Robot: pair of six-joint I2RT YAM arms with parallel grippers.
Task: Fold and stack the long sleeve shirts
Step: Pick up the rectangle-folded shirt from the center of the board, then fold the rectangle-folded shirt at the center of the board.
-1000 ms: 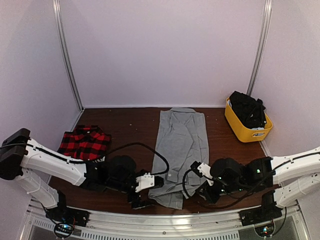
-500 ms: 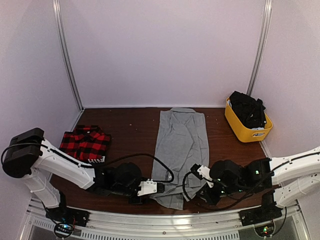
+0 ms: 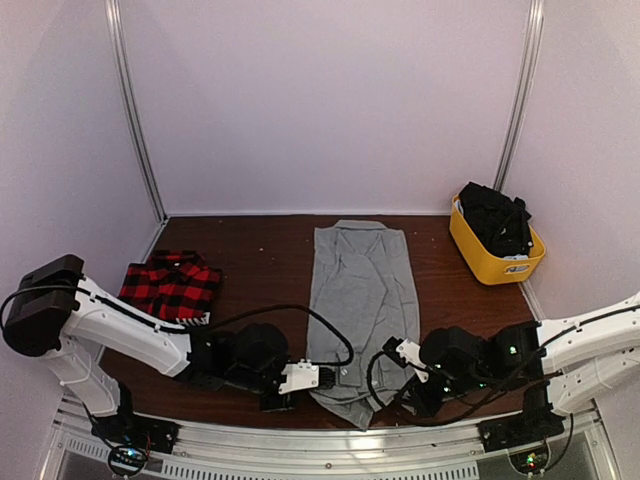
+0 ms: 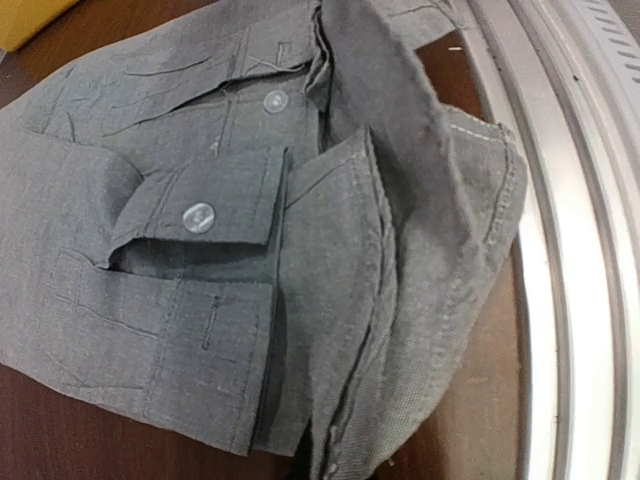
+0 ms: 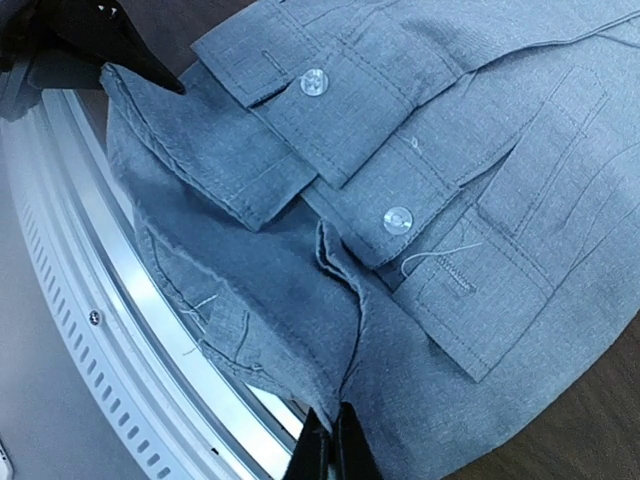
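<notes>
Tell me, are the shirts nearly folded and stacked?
The plaid shirt looks folded at the left. The grey shirt lies long with sleeves tucked in, and the left end effector and right end effector pinch its near hem. It needs folding up and stacking.

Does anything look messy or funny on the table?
Yes. The grey shirt lies flat, but its near end is bunched up and wrinkly beside the metal rail. The plaid shirt looks neatly folded.
</notes>
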